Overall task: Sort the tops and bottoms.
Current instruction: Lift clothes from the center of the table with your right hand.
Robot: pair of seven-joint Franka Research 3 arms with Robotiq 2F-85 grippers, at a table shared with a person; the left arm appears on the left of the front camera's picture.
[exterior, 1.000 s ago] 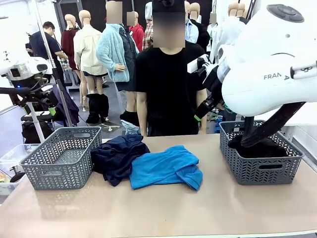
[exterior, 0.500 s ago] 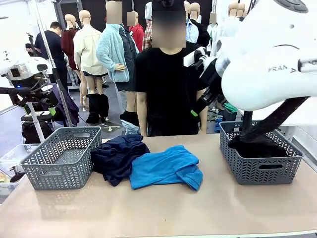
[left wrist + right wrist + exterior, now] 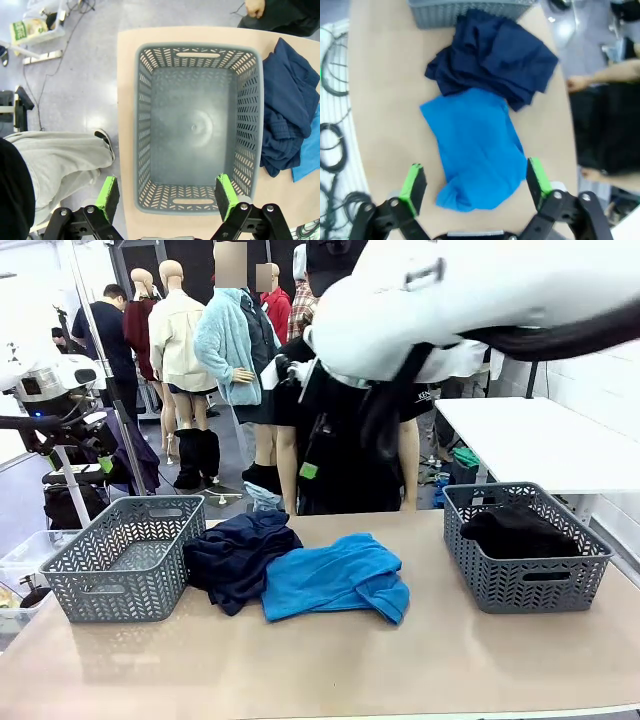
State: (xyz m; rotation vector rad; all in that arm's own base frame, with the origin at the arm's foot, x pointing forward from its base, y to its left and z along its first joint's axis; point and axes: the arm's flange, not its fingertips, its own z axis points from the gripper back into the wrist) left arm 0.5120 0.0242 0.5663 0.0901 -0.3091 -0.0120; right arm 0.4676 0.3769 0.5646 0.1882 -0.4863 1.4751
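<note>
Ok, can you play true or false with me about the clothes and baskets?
The grey plastic basket on the robot's left is empty. True.
A bright blue cloth garment lies on the tan table, touching a dark navy garment. True.
The grey plastic basket on the right holds the blue garment. False: it holds a black garment.
The right arm's jaws grip the blue garment. False: they stand open above it.
</note>
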